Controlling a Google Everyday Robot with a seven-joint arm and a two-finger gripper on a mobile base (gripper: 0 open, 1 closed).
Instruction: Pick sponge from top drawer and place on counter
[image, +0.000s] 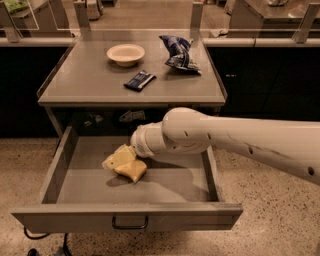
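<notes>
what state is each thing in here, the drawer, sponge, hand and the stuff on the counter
top drawer: pulled open
sponge: lying on the drawer floor
hand: down inside the drawer, at the sponge's back-left side
bowl: upright on the counter
blue snack bag: crumpled, lying on the counter
dark packet: lying flat on the counter

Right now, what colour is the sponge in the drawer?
The sponge is pale yellow, camera view; the gripper is beside it.
</notes>
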